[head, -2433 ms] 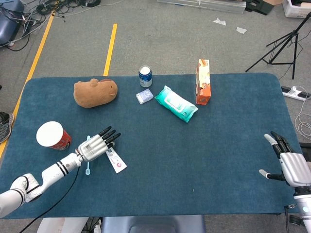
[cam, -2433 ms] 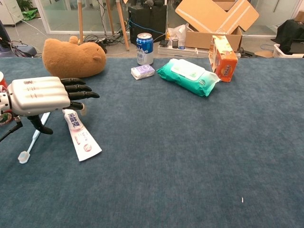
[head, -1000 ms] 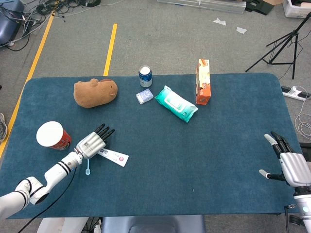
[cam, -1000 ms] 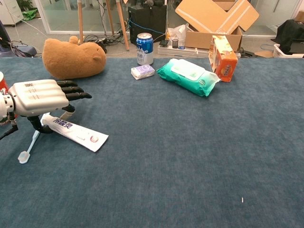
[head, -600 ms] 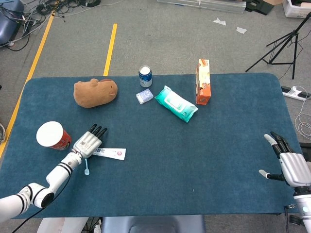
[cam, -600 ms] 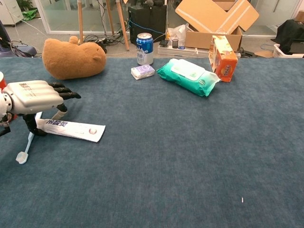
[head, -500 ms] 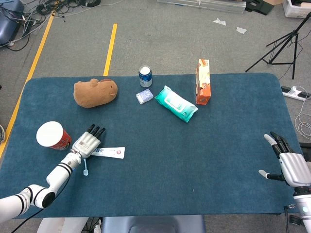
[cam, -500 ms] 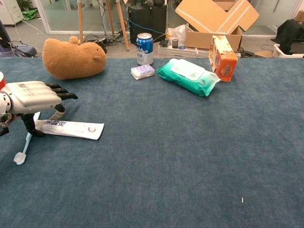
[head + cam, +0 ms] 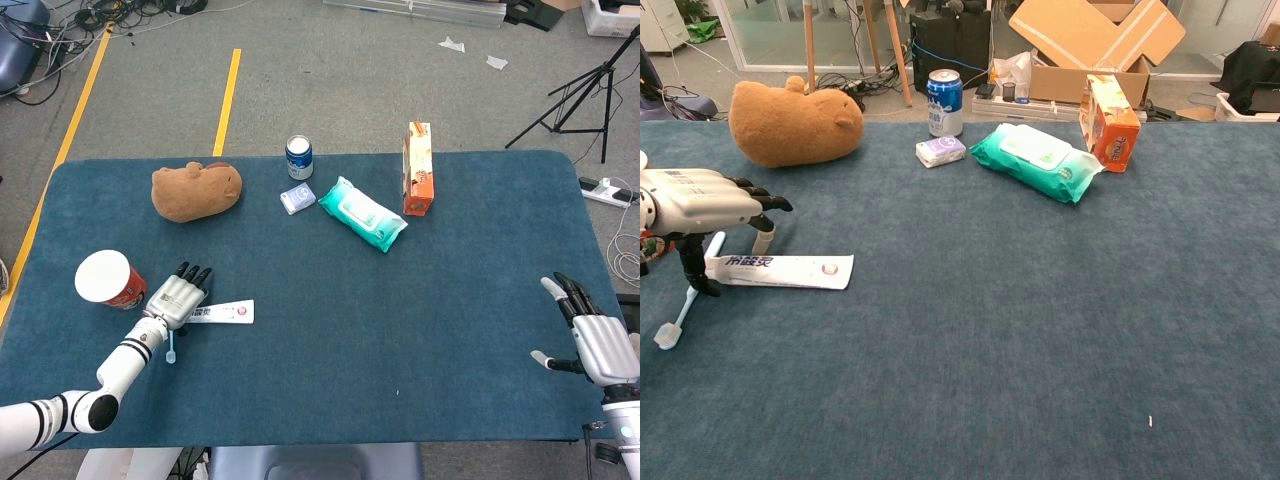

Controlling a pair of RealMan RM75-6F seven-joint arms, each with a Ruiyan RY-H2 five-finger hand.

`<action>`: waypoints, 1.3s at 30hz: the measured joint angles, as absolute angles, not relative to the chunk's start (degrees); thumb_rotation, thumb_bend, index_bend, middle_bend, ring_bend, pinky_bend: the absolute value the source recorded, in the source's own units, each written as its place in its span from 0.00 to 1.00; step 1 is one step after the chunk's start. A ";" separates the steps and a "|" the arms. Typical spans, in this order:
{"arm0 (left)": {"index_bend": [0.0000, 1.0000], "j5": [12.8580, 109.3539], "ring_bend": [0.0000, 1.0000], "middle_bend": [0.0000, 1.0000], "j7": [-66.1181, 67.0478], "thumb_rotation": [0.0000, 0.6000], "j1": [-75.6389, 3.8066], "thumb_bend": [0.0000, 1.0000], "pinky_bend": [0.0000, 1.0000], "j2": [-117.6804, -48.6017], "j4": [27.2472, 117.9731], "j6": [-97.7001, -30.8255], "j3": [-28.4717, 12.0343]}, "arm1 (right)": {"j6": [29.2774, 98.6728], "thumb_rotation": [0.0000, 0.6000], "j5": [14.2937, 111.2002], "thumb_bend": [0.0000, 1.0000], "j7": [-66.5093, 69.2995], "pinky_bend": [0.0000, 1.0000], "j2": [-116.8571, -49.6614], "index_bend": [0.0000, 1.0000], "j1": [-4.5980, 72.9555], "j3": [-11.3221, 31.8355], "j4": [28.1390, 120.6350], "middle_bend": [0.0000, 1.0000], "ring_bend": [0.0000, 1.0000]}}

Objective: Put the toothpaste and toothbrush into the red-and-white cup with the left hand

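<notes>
In the chest view the left robot hand point(image 9: 695, 200) is cut off by the left edge, and it covers the cap end of the toothpaste point(image 9: 780, 271) and part of the toothbrush point(image 9: 685, 300). Whether its fingers touch either cannot be told. The right robot hand point(image 9: 590, 335) appears only in the head view, its wrist cut off at the lower right corner.

From my remote station, the one print I can make out is on the toothpaste point(image 9: 780, 271) lying flat on the worktop point(image 9: 1040, 330) — blue characters near its capped end, too small for me to read. The blue-and-white can point(image 9: 945, 102) and the orange carton point(image 9: 1109, 123) carry printing as well — none of it legible in either view.
</notes>
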State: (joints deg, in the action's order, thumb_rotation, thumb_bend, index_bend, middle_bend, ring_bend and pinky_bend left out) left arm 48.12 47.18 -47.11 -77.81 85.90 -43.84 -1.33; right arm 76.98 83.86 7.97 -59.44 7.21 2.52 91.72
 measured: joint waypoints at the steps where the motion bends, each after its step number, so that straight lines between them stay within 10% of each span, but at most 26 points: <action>1: 0.33 47.76 0.00 0.00 47.10 1.00 -47.29 0.00 0.00 -77.67 86.37 -43.99 -1.25 | 76.98 1.00 83.86 0.00 7.97 0.35 -59.44 0.00 7.21 2.52 91.72 0.00 0.00; 39: 0.47 36.64 0.00 0.00 38.63 1.00 -51.02 0.00 0.00 -82.93 86.79 -48.77 -2.88 | 76.88 1.00 83.82 0.00 8.59 0.35 -59.27 0.00 7.24 2.51 91.55 0.00 0.00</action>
State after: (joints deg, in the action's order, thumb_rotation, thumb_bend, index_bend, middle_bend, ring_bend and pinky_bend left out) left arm 36.64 38.63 -51.02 -82.93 86.79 -48.77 -2.88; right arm 76.88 83.82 8.59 -59.27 7.24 2.51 91.55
